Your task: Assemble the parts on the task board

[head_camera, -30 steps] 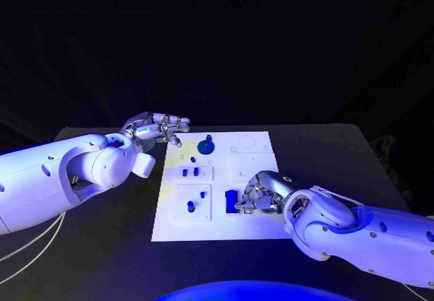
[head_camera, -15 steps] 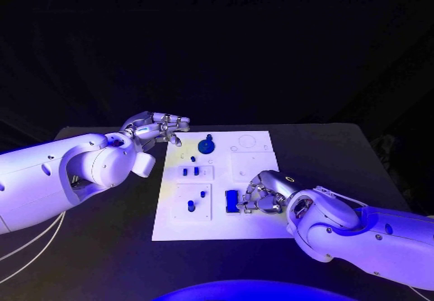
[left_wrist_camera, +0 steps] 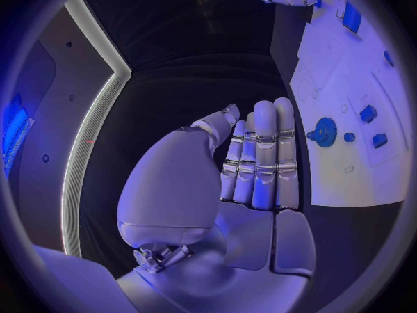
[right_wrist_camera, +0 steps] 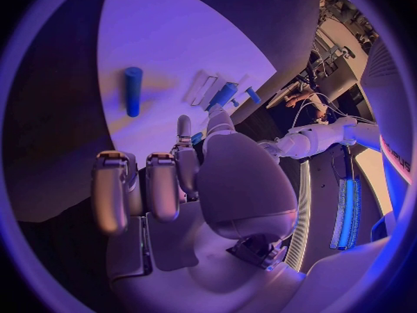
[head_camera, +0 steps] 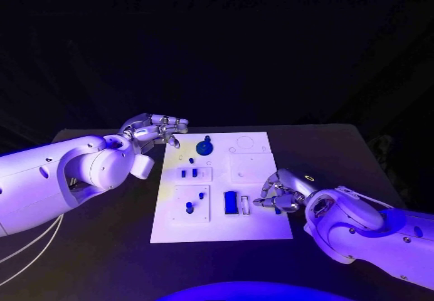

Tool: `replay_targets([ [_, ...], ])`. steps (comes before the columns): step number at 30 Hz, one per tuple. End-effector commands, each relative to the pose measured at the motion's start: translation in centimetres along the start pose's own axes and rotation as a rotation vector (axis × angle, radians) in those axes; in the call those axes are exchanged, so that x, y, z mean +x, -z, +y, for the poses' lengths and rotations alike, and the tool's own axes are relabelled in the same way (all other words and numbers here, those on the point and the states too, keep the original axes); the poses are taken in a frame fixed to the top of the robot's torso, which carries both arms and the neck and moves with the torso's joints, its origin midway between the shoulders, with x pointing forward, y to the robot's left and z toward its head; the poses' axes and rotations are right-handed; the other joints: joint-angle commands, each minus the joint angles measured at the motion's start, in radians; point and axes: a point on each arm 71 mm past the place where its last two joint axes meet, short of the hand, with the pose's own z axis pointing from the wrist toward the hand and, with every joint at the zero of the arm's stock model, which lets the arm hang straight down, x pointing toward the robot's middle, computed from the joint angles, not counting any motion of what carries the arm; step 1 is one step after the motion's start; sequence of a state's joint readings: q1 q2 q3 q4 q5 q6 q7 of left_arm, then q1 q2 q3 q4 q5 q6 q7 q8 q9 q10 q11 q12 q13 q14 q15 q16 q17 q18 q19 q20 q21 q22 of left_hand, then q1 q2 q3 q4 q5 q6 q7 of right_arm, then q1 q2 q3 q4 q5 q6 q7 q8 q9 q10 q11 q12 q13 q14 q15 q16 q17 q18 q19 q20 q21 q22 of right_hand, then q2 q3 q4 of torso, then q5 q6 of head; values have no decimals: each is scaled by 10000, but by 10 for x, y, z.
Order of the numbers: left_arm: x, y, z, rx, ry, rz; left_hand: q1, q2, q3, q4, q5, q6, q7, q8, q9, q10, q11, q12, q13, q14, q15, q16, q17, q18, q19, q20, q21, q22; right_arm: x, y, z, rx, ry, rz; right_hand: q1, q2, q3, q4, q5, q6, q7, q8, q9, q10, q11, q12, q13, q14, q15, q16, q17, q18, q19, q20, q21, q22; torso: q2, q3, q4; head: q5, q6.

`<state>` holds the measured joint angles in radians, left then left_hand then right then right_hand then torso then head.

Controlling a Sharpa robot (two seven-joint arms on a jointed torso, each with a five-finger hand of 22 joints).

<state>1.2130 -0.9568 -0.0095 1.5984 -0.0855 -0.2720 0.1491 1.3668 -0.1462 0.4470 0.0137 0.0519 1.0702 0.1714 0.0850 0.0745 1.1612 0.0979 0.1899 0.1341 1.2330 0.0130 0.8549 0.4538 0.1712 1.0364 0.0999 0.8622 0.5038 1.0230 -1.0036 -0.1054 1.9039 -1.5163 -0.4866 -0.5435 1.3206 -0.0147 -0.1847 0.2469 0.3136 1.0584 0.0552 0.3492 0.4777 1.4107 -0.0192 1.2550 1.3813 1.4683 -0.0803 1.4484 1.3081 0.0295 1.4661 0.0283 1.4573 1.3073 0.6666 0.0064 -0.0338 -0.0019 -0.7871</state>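
The white task board (head_camera: 258, 229) lies in the middle of the table. On it are a round blue part with a knob (head_camera: 205, 148), two small blue pieces (head_camera: 188, 172), blue pegs (head_camera: 190, 205) and a blue block (head_camera: 231, 202). My right hand (head_camera: 282, 193) sits at the board's right edge, just right of the block, with its fingers curled in. A small blue bit (right_wrist_camera: 198, 138) shows by its fingertips, and I cannot tell whether it is held. My left hand (head_camera: 158, 132) hovers off the board's far left corner with straight fingers (left_wrist_camera: 260, 153) and holds nothing. The round part (left_wrist_camera: 325, 131) lies beyond them.
The black table (head_camera: 108, 238) runs wide on both sides of the board. The board's right half carries white plates with holes (head_camera: 246, 143). Cables (head_camera: 27, 244) hang at the near left.
My right hand has drawn back to the right, off the blue block, which now stands uncovered with a narrow white slot beside it. The left hand has stayed put.
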Motion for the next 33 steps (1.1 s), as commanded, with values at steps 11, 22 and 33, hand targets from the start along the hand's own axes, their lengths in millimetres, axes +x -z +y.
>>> replay_targets([
  [11, 2, 0, 0, 35, 65, 134, 14, 29, -44, -6, -7, -45, -6, -20, -10, -66, -18, 44, 12, -25, 30, -46, -16, 137, 24, 72, -69, -10, -16, 15, -36, 621, 454, -172, 541, 374, 36, -27, 343, -57, 95, -592, -336, 65, 90, 56, -595, 634, 75, 77, 697, -103, 691, 99, 235, 2382, 17, 14, -33, -315, 54],
  [22, 3, -1, 0, 16, 70, 173, 21, 31, -54, -8, -7, -60, 0, -24, -14, -81, -12, 53, 13, -23, 34, -47, -24, 136, 34, 73, -83, -21, -8, 14, -44, 1031, 903, 96, 401, 337, -169, 169, 368, 279, 35, -681, -398, 112, 47, 48, -581, 644, 45, 110, 750, -114, 714, 86, 292, 2398, 13, 6, 21, -386, 6],
  [33, 2, 0, 0, -3, 68, 166, 21, 31, -54, -8, -7, -60, 0, -24, -14, -81, -12, 53, 13, -23, 34, -47, -24, 136, 34, 73, -83, -21, 5, 11, -45, 1188, 933, 501, 368, 330, -214, 215, 397, 336, 20, -689, -400, 109, 36, 29, -591, 643, 37, 111, 752, -109, 705, 80, 270, 2391, 9, -4, 5, -343, -51],
])
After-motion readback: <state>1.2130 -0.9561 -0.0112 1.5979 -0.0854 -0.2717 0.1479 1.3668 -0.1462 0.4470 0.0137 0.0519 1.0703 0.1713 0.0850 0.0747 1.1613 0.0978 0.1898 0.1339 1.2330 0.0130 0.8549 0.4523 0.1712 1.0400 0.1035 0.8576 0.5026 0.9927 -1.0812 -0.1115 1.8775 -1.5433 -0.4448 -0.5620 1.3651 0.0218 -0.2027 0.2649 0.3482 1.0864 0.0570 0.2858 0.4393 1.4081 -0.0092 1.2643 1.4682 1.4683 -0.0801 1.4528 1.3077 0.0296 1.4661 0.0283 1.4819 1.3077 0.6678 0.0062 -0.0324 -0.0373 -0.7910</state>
